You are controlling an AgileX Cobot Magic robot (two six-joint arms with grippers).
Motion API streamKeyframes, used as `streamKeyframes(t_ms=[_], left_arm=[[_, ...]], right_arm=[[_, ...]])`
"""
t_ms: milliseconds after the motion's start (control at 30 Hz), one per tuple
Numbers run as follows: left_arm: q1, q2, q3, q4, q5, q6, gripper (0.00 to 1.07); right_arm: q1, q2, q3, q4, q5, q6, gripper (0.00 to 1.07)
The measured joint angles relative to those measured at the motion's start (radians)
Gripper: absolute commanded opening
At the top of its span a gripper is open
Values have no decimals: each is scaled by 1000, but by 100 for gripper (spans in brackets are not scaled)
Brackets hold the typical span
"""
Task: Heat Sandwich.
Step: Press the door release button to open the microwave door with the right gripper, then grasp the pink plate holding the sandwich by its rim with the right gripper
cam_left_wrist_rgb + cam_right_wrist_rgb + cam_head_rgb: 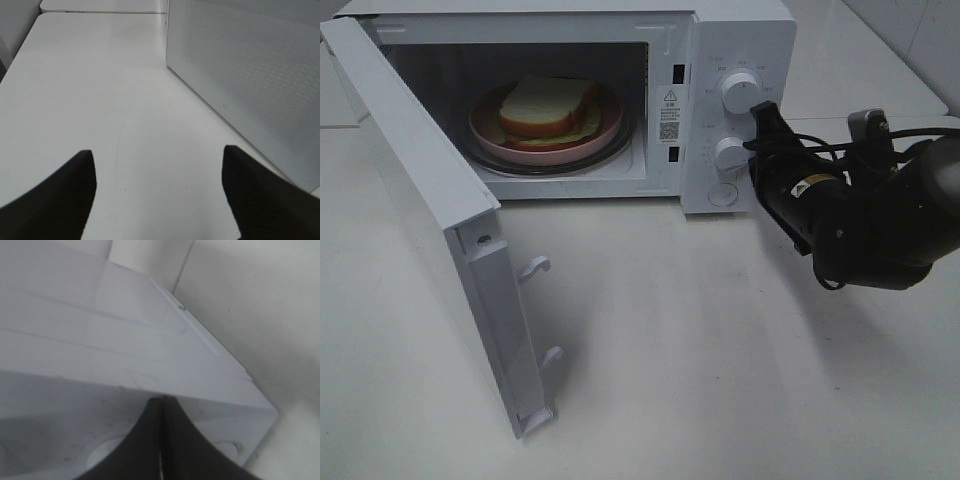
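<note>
We see the sandwich [548, 105] inside the open microwave [740, 30], filling unclear, right gripper [761, 110] pinched closed by its upper knob [742, 92], left gripper [157, 150] wide, empty, beside its perforated panel [250, 65].

Seen from the high camera, the right arm [885, 235] comes in from the right edge with its elbow bent, and the forearm reaches up and to the left. Black cables [798, 143] loop over its wrist. The right gripper [761, 111] has its jaws pressed together; in the wrist view its two black fingers [145, 440] meet along a thin seam, with nothing between them. The left gripper [157, 150] shows only in its own wrist view, jaws spread wide, dark fingers [65, 195] well apart and holding nothing.
</note>
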Motion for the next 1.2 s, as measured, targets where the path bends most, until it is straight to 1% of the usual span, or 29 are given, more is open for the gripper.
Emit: streamKeyframes(t_ms=[133, 167, 400, 700, 767, 900, 1000, 1100, 1200], left_arm=[[0, 0, 0, 0, 0, 0, 66], [0, 0, 0, 0, 0, 0, 66], [0, 0, 0, 0, 0, 0, 66], [0, 0, 0, 0, 0, 0, 66], [0, 0, 0, 0, 0, 0, 66], [0, 0, 0, 0, 0, 0, 66], [0, 0, 0, 0, 0, 0, 66], [0, 0, 0, 0, 0, 0, 66], [0, 0, 0, 0, 0, 0, 66]], right_arm=[[-8, -41, 39, 0, -54, -3, 1], [-8, -56, 64, 0, -58, -4, 1], [-8, -105, 129, -2, -57, -16, 1], [-8, -221, 224, -3, -58, -112, 1], [-8, -261, 256, -3, -58, -162, 2], [-8, -323, 285, -3, -48, -244, 2], [-8, -361, 288, -2, -24, -301, 2], [-8, -456, 289, -2, 40, -439, 2], [-8, -498, 290, -2, 80, -510, 2]])
